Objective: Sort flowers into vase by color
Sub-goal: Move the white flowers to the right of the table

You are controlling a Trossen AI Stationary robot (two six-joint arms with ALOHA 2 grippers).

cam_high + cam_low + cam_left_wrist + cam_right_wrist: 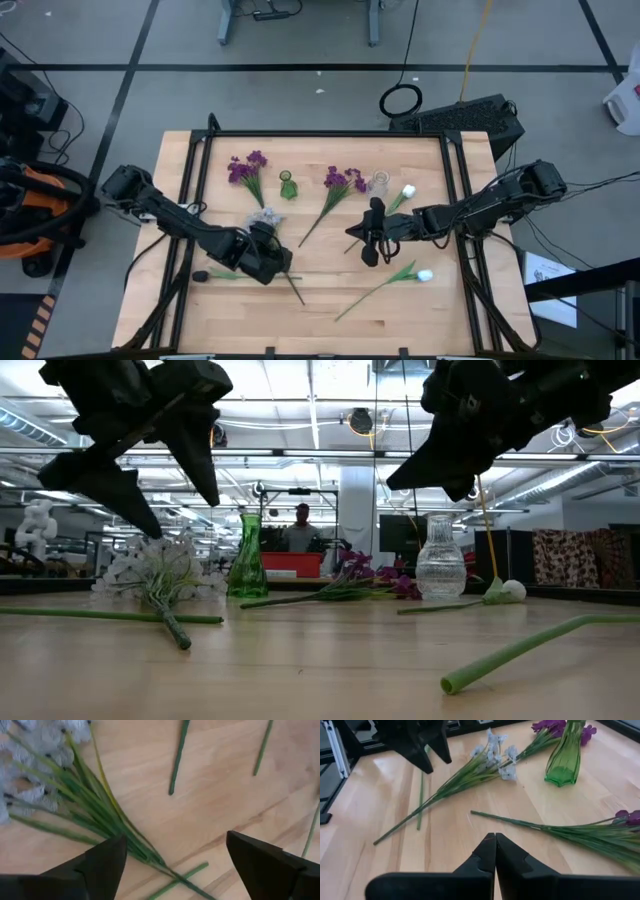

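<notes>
My left gripper (268, 242) (180, 515) (175, 862) hangs open just above the pale grey-lilac flower (265, 217) (160, 565). Its fingers stand on either side of that flower's green stem bundle (125, 835) without touching it. My right gripper (365, 238) (495, 842) is shut, holds nothing and hovers near the table's middle, over the stem of a white-bud flower. Two purple flowers lie farther left. Both white-bud flowers (407, 191) (424, 275) lie flat on the right. All the flowers rest on the wood.
A green glass vase (288, 186) (247, 555) (565, 755) and a clear glass vase (379, 182) (440, 560) stand upright toward the far side. A dark-bud flower lies near my left gripper. Bare wood (330, 320) shows along the near edge.
</notes>
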